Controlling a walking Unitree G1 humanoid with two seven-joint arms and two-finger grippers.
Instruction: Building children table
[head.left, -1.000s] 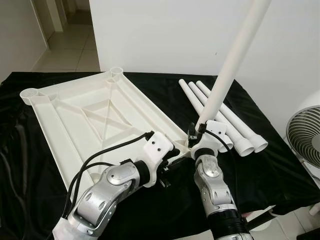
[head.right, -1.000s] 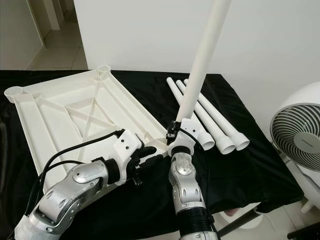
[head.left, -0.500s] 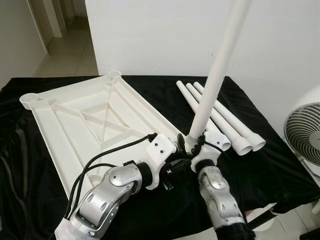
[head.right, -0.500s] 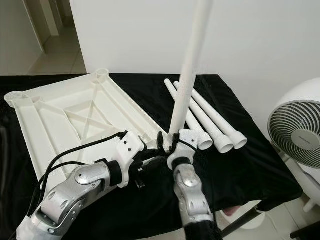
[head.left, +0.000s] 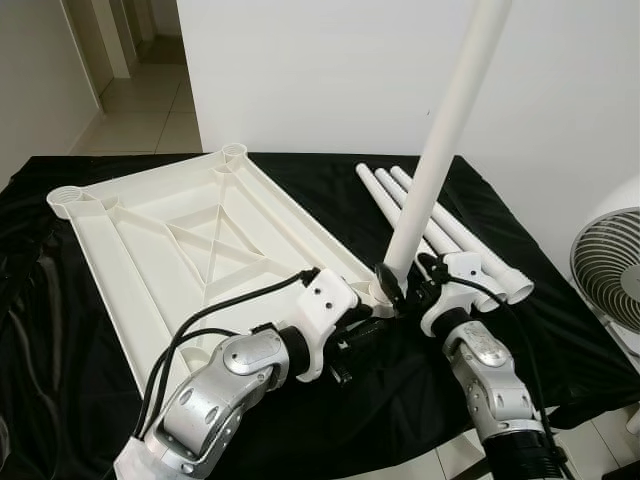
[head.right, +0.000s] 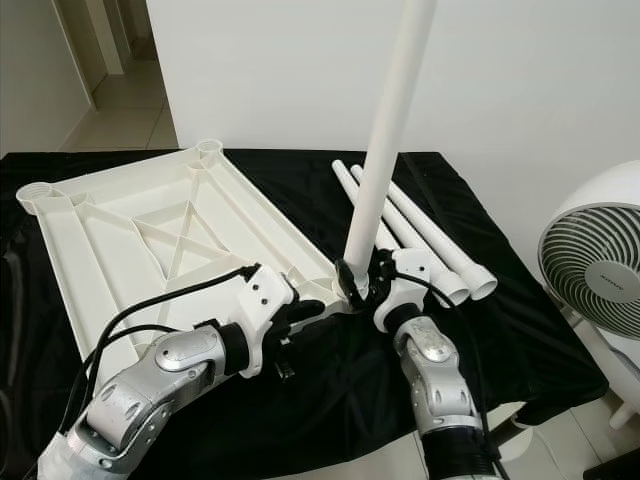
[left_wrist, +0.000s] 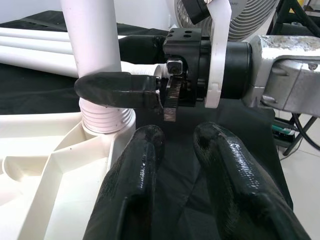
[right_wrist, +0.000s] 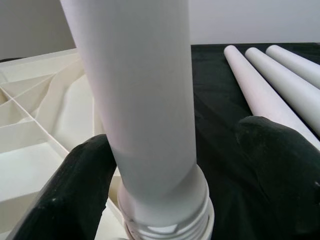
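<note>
Tabletop (head.left: 170, 250), upside down on a black cloth (head.left: 30, 330), with a white leg (head.left: 440, 150) upright at its corner near 4 o'clock. Left eye view: right gripper (head.left: 400, 283) at the leg's base; left gripper (head.left: 365, 335) just beside that corner; three spare legs (head.left: 470, 250) lie at 3 o'clock. Left wrist view: left fingers (left_wrist: 130, 200) slightly parted, empty. Right wrist view: right fingers (right_wrist: 65, 200) straddle the leg; contact cannot be told.

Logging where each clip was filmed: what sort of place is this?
Probably a room in a home: tiled floor leading into a hallway, plain white wall, a standing fan, and a black-draped table used as a workbench.
</note>
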